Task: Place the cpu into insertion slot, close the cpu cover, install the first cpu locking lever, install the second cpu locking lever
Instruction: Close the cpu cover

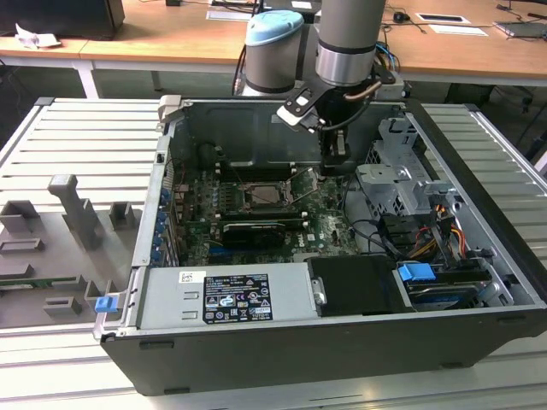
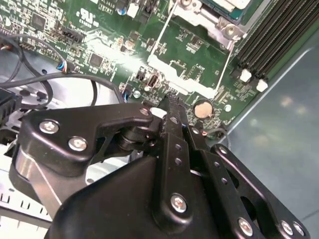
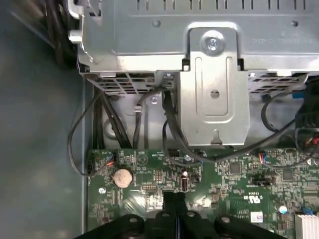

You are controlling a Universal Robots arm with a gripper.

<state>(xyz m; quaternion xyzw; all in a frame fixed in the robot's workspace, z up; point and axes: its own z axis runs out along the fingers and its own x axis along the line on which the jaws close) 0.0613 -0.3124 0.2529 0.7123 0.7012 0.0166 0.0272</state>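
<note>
UNDER THE HOOD: The pincer, its fingers pressed together on nothing, hangs low inside the open computer case. Its tips are close over the green circuit board, near a coin cell. The insertion slot lies apart from the pincer, toward the exterior view's left. The cpu cover stands open between them. Whether the cpu sits in the slot cannot be told. A metal drive cage stands on the pincer's other side.

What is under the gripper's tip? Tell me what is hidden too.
In the first wrist view, green motherboard lies under the gripper, with a round coin battery beside its tip. The patch directly beneath the tip is covered by the gripper itself.
</note>
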